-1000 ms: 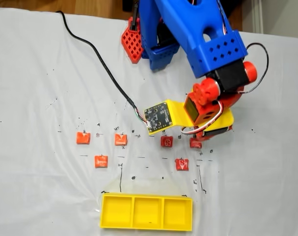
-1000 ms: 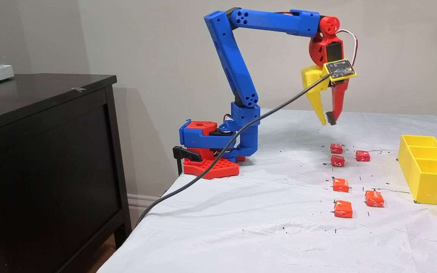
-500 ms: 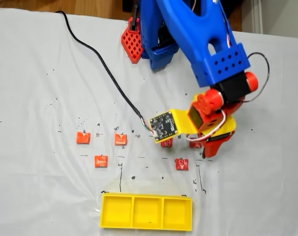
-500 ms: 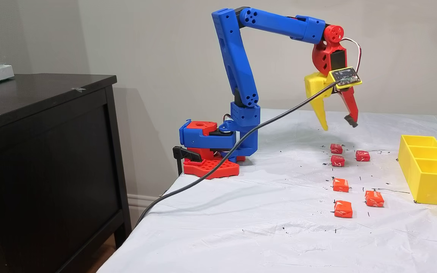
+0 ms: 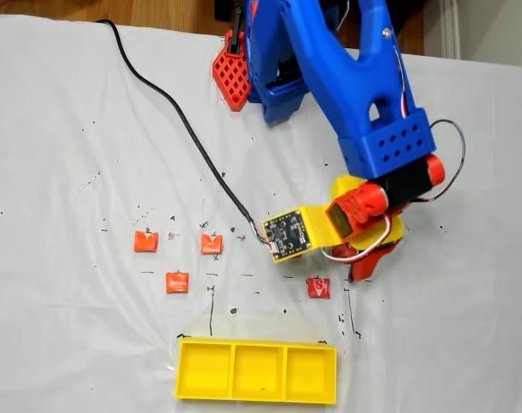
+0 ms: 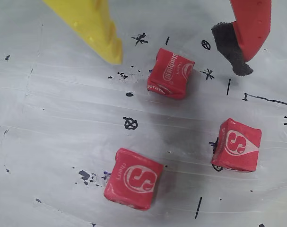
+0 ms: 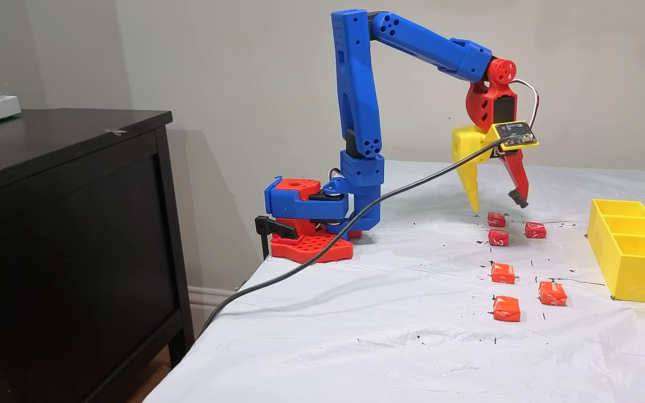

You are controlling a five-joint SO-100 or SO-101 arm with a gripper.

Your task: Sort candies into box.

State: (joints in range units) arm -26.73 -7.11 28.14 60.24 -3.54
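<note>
In the wrist view, three red candies with white marks lie on the white cloth: one [image 6: 170,73] between the fingers, one [image 6: 236,144] at the right, one [image 6: 133,178] at the bottom. My gripper [image 6: 179,65] is open, with the yellow finger [image 6: 105,38] left of the top candy and the red finger's black pad [image 6: 233,47] right of it. From the side, the gripper [image 7: 496,204] hangs just above the rearmost red candy [image 7: 496,219], touching nothing. Three orange candies [image 7: 503,273] [image 7: 552,293] [image 7: 506,308] lie nearer the camera. The yellow box [image 7: 630,252] stands empty at the right.
A black cable [image 7: 356,215] runs from the wrist camera board across the table and off its edge. The arm's base [image 7: 311,224] is clamped at the table's left edge. A dark cabinet [image 7: 65,224] stands beside the table. Black pen marks dot the cloth.
The arm has come down lower over the red candies. The jaws, almost shut a second ago, have spread wide. No candy has moved.
</note>
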